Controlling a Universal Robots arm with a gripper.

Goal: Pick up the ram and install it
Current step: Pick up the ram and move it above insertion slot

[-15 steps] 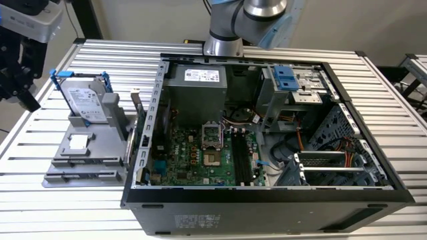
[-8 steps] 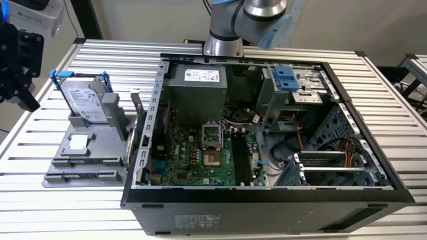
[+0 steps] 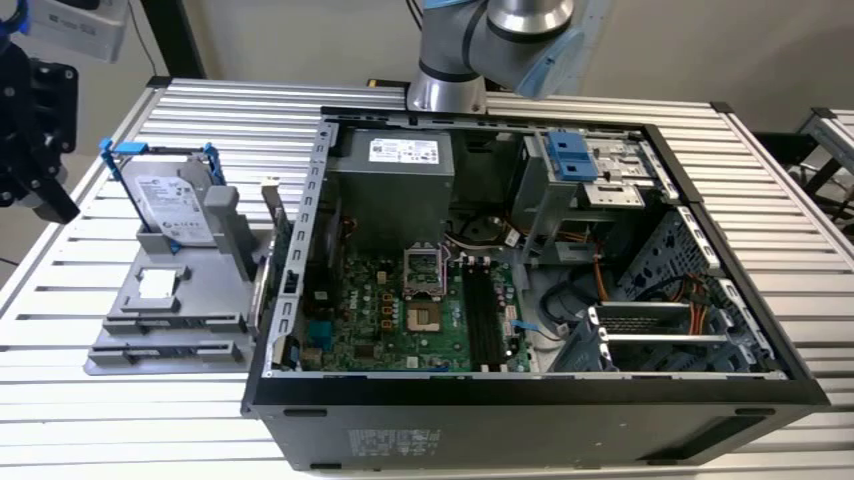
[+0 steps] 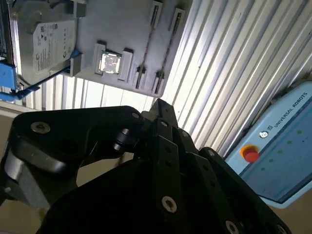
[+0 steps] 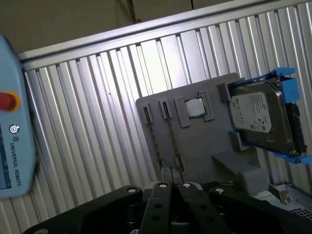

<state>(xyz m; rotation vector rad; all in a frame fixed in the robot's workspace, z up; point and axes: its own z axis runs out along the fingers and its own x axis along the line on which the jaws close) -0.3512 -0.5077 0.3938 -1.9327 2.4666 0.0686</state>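
**Open computer case and parts fixture on a slatted tabletop**

The ribbed metal tabletop carries an open computer case across its middle and toward the exterior view's right. In both wrist views the black hand hangs high above a grey fixture, which lies near the tabletop's edge at the exterior view's left. The hand is clenched. A hard drive in blue rails leans at one end of the fixture. The ram, as far as can be told, is the two thin dark strips standing on edge in the fixture's long narrow slots. A small square chip lies mid-fixture.
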